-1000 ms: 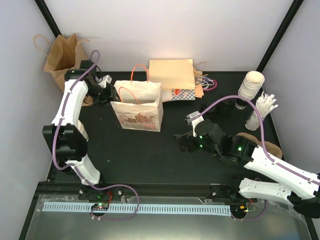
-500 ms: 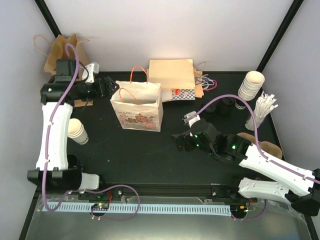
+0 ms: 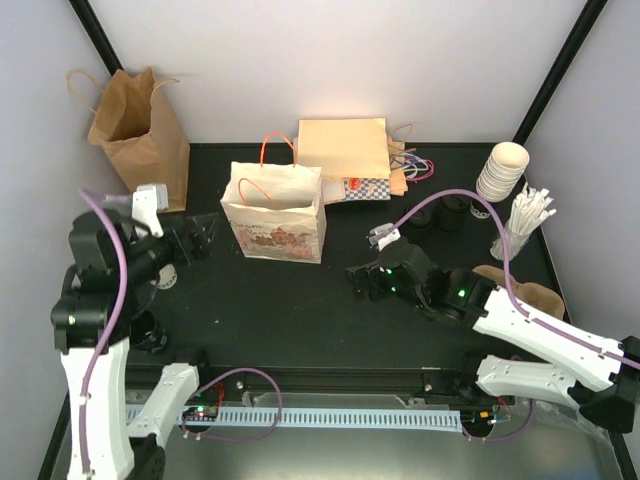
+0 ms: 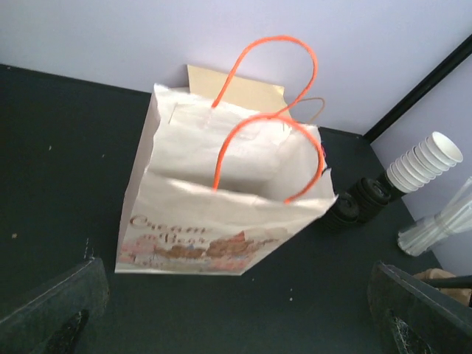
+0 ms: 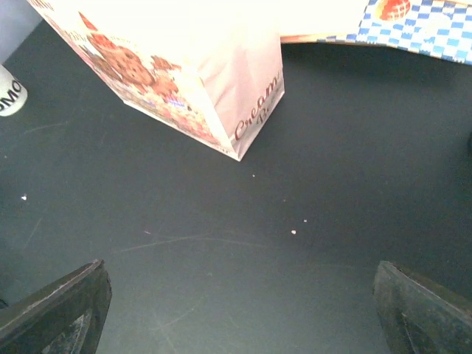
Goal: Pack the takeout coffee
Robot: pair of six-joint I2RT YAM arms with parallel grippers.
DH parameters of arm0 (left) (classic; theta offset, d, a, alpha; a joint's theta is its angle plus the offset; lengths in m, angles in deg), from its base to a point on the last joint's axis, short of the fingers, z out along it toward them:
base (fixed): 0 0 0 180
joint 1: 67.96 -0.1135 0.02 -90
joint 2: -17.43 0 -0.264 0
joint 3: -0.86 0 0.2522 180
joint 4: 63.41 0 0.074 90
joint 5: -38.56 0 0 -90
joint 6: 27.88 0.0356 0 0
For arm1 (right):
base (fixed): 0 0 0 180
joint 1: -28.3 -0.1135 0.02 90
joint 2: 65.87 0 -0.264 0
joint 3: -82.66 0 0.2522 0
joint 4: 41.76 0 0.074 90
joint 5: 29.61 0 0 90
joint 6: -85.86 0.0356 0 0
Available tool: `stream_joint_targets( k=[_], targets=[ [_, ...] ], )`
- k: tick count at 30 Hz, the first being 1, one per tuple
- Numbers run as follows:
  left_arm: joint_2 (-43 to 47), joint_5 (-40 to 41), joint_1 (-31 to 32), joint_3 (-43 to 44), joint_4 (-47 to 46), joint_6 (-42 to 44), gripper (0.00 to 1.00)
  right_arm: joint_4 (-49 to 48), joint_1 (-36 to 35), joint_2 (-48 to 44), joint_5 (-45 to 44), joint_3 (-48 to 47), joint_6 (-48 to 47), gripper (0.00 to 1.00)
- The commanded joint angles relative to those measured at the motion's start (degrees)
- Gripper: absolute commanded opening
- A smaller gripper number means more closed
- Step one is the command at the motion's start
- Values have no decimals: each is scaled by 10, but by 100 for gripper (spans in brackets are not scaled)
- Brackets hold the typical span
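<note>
No cup with a black lid shows in any view; the takeout coffee is hidden or out of view. The white printed paper bag point(image 3: 275, 212) with orange handles stands upright and open at centre left; what I see of its inside point(image 4: 243, 158) is bare. My left gripper point(image 3: 203, 236) hovers just left of the bag, open and holding nothing point(image 4: 236, 328). My right gripper point(image 3: 364, 281) hangs low over the black table point(image 3: 300, 310) to the bag's right, open and holding nothing point(image 5: 236, 317). A cream cup point(image 5: 9, 92) stands left of the bag, mostly hidden under the left arm.
A brown paper bag point(image 3: 135, 130) stands at the back left. Flat bags point(image 3: 345, 152) lie behind the white bag. At the back right are stacked lidless cups point(image 3: 500, 170), black lids point(image 3: 445, 212) and a holder of white sticks point(image 3: 520, 225). Brown paper point(image 3: 525, 290) lies right.
The left arm has drawn back from the bag's back left corner toward the near left, and its gripper has opened. The right gripper has hardly moved.
</note>
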Motion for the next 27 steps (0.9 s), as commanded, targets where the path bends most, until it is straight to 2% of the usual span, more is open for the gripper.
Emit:
stream_joint_targets(
  k=[1, 6, 8, 10, 15, 17, 20, 27],
  targets=[
    [83, 21, 0, -67, -14, -29, 99, -31, 5, 12, 22, 27, 37, 99],
    [191, 13, -1, -186, -17, -73, 99, -68, 5, 24, 74, 73, 69, 91],
    [222, 1, 0, -226, -21, -86, 99, -92, 6, 27, 94, 96, 80, 85],
    [241, -6, -1, -256, -19, -99, 99, -122, 5, 30, 107, 114, 95, 76],
    [256, -33, 0, -309, -26, -113, 99, -173, 6, 58, 121, 133, 122, 44],
    [256, -40, 0, -326, -33, -118, 99, -190, 8, 78, 127, 132, 124, 35],
    [251, -69, 0, -356, -51, -127, 99, -216, 25, 111, 156, 131, 128, 31],
    [218, -108, 0, -411, -87, -144, 99, -280, 83, 190, 238, 119, 122, 31]
  ],
)
